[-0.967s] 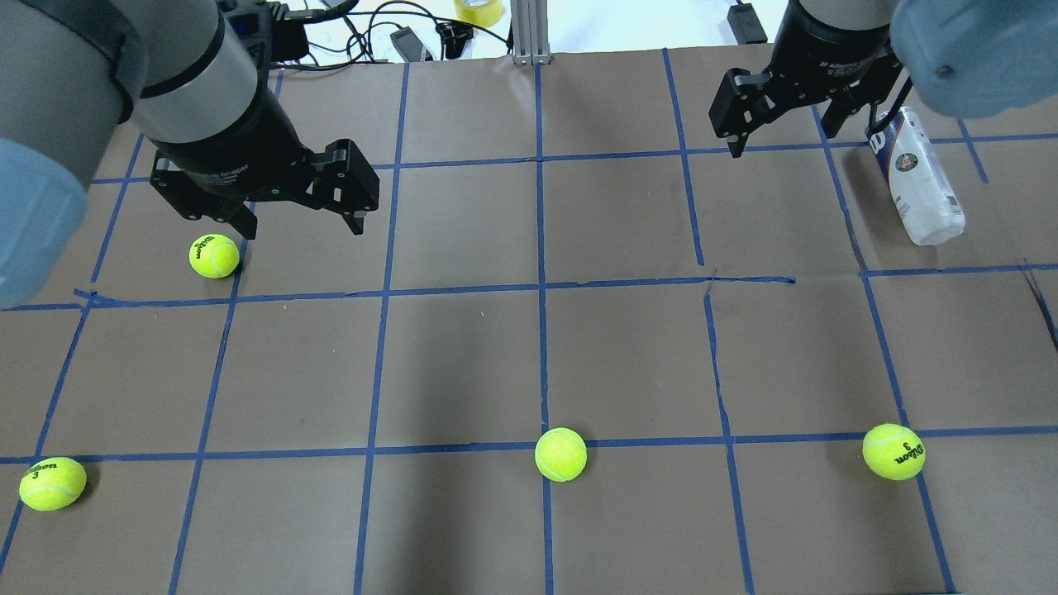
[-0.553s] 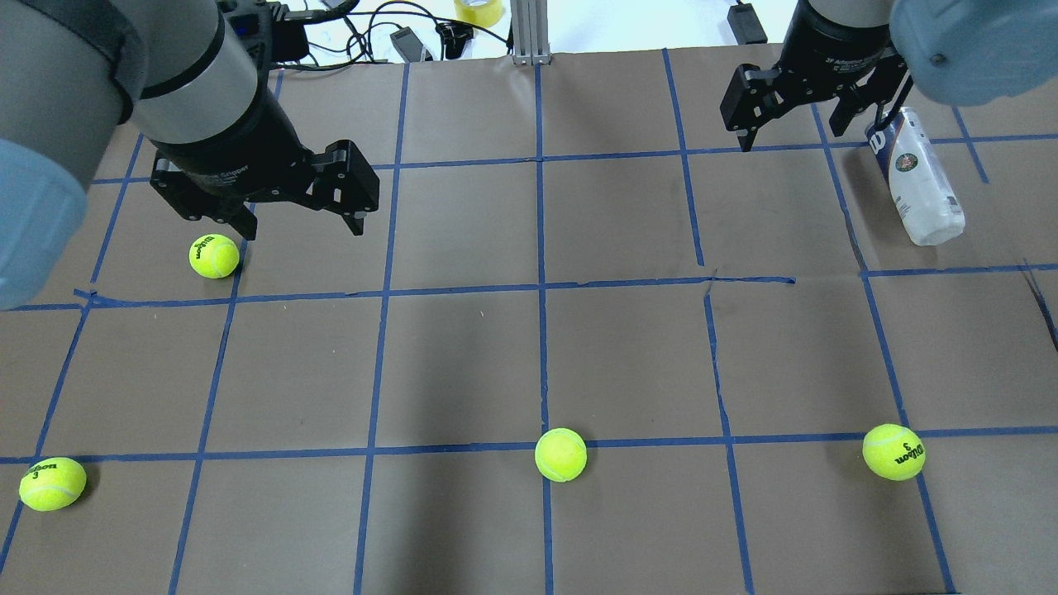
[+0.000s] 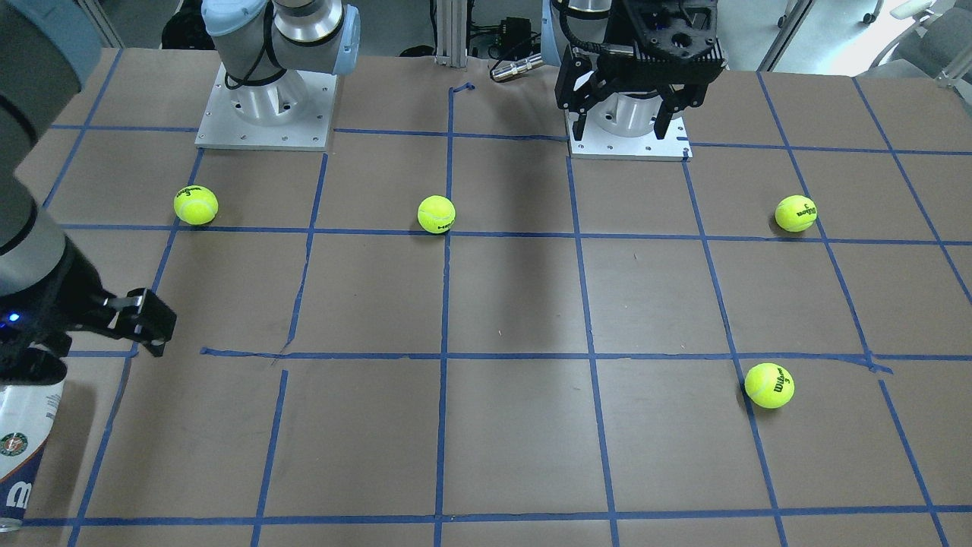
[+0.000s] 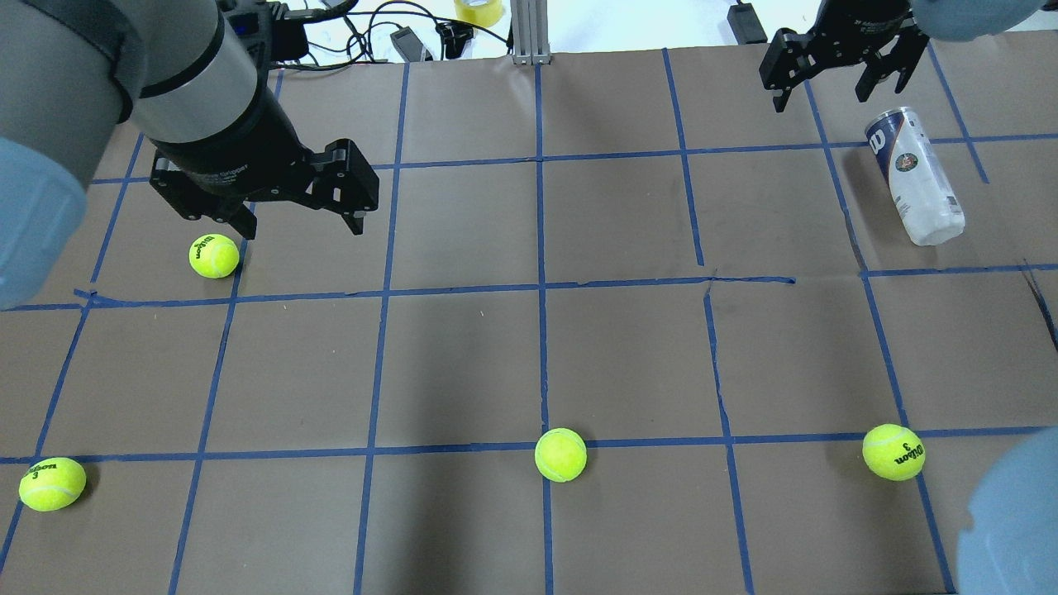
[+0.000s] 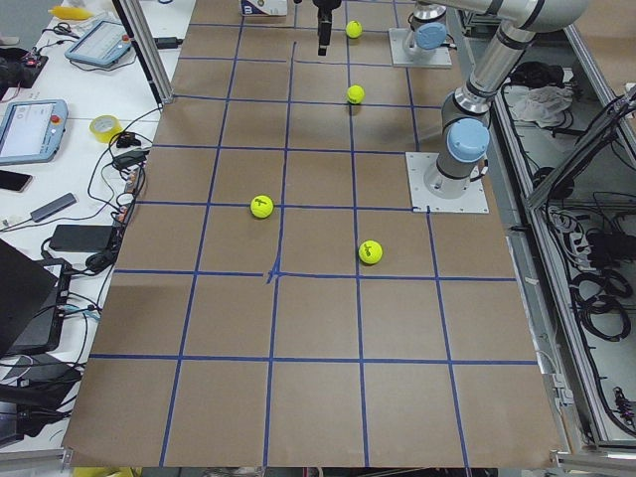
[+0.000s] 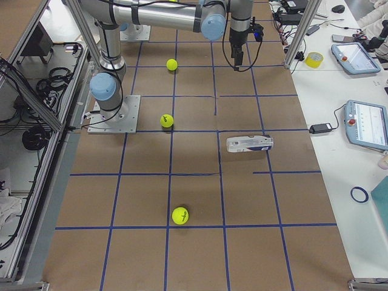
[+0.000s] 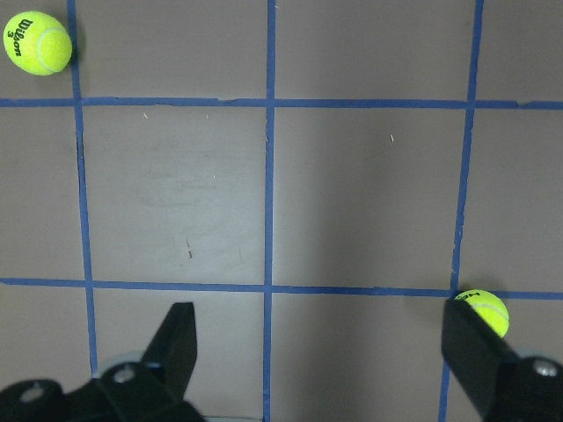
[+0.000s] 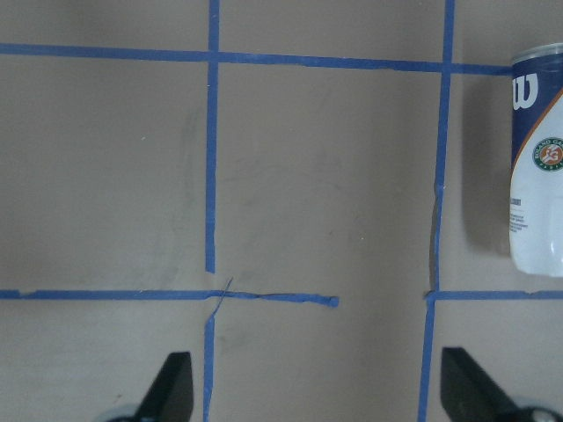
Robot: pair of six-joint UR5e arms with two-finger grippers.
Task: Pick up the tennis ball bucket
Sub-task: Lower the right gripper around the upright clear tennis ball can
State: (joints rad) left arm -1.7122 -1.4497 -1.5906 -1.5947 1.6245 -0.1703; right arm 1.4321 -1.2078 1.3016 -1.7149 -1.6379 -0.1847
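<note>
The tennis ball bucket point(image 4: 913, 175) is a clear tube with a white and navy label, lying on its side at the table's far right. It also shows in the front view point(image 3: 19, 448), the right side view point(image 6: 250, 143) and the right wrist view point(image 8: 538, 176). My right gripper point(image 4: 826, 95) is open and empty, above and beyond the tube's navy end, not touching it. In its wrist view the tube lies right of the open fingers point(image 8: 171, 387). My left gripper point(image 4: 302, 227) is open and empty over the left half, beside a tennis ball point(image 4: 214, 255).
Three more yellow-green tennis balls lie near the robot's side of the table point(image 4: 53, 483), point(image 4: 560, 454), point(image 4: 893, 451). Blue tape lines grid the brown table cover. Cables, a tape roll point(image 4: 478, 10) and a metal post point(image 4: 529, 33) stand past the far edge.
My right gripper has moved toward the far edge and rightward, still open, uncovering the tube's navy end. The tube, the balls and the left gripper have not moved.
</note>
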